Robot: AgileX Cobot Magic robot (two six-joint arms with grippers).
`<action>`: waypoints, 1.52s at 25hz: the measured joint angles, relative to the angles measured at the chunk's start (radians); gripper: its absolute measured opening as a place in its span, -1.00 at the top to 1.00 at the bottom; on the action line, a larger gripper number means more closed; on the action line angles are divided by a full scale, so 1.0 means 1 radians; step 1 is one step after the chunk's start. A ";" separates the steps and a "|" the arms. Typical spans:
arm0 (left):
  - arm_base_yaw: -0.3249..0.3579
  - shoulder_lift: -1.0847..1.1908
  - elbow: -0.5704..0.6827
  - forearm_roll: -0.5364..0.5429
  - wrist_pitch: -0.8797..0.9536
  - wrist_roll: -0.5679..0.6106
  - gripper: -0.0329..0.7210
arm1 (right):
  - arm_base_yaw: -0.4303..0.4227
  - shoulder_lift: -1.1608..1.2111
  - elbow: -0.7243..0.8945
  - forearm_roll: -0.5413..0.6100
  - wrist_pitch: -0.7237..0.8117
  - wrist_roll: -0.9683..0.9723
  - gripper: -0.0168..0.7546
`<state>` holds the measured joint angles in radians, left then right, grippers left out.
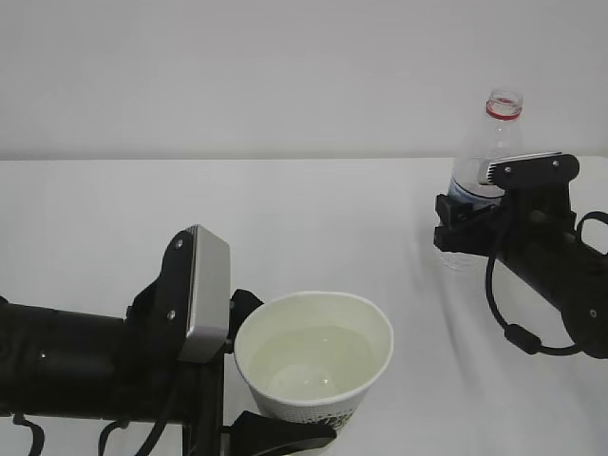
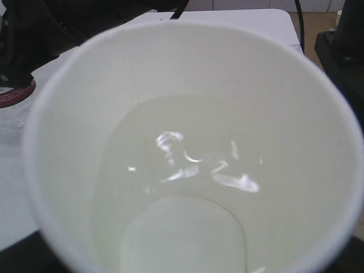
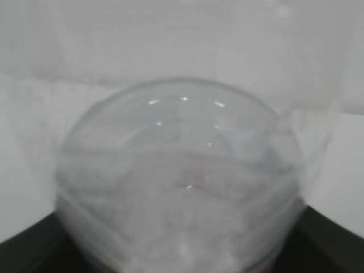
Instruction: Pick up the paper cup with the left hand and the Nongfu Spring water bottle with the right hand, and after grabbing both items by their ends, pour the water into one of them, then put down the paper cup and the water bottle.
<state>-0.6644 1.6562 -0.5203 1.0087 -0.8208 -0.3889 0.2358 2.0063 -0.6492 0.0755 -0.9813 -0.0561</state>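
The white paper cup (image 1: pixel 313 404) is held up above the front left of the table, and the water (image 1: pixel 309 361) fills it partway. My left gripper (image 1: pixel 285 372) is closed around the cup's lower part, one finger behind it and one in front. The left wrist view looks down into the cup (image 2: pixel 68 142) at the water (image 2: pixel 187 165). The clear Nongfu Spring water bottle (image 1: pixel 494 142), uncapped and red-ringed, stands at the right. My right gripper (image 1: pixel 465 226) is open around its middle. The bottle (image 3: pixel 182 170) fills the right wrist view, with dark fingers (image 3: pixel 335 239) at the bottom corners.
A white cloth-covered table (image 1: pixel 285 218) runs back to a plain pale wall. Black cables loop from the right arm (image 1: pixel 551 285) beside the bottle. The left arm's grey housing (image 1: pixel 204 294) sits close against the cup's left side.
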 joint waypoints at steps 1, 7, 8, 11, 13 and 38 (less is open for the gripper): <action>0.000 0.000 0.000 0.000 0.000 0.000 -0.56 | 0.000 0.000 0.000 0.000 -0.002 0.000 -0.51; 0.000 0.000 0.000 0.000 0.000 0.000 -0.56 | 0.000 0.000 -0.002 0.000 -0.031 0.001 -0.59; 0.000 0.000 0.000 0.000 0.000 0.000 -0.56 | 0.000 0.000 -0.002 0.000 -0.032 0.001 -0.60; 0.000 0.000 0.000 0.000 0.000 0.000 -0.56 | 0.000 0.000 -0.002 0.000 -0.038 0.002 -0.60; 0.000 0.000 0.000 0.000 0.000 0.000 -0.56 | 0.000 0.000 -0.002 0.000 -0.045 0.002 -0.60; 0.000 0.000 0.000 -0.007 0.002 0.000 -0.56 | 0.000 -0.144 0.256 -0.004 -0.153 0.005 -0.60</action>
<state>-0.6644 1.6562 -0.5203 1.0018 -0.8191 -0.3889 0.2358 1.8625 -0.3931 0.0715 -1.1345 -0.0515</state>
